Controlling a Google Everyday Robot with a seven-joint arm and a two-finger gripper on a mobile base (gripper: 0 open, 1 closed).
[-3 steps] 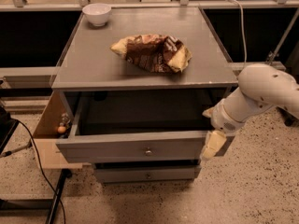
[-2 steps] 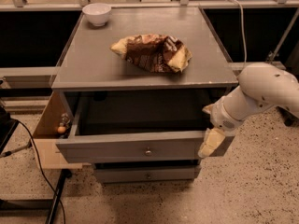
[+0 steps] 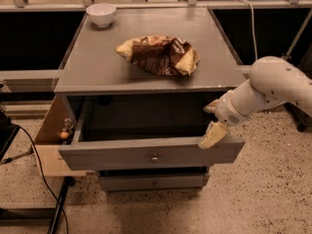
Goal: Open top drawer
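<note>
The top drawer (image 3: 122, 154) is pulled far out of the grey cabinet, its long flat front showing a small round metal knob (image 3: 154, 158) at centre. Its inside is dark. My gripper (image 3: 212, 125) is at the drawer's right end, on a white arm coming in from the right. One cream fingertip (image 3: 211, 136) hangs over the top edge of the drawer front near its right corner; the other (image 3: 211, 107) is higher, above the drawer's inside. It holds nothing.
A narrower drawer front (image 3: 155, 182) sits shut below. On the cabinet top (image 3: 97, 67) lie a brown chip bag (image 3: 158, 55) and a white bowl (image 3: 101, 14). A wooden shelf (image 3: 51, 152) and black cables (image 3: 34, 165) are at the left. A white cable (image 3: 253, 28) hangs behind at the right.
The gripper has shifted slightly left and up along the drawer's right end. The drawer stays pulled out as before.
</note>
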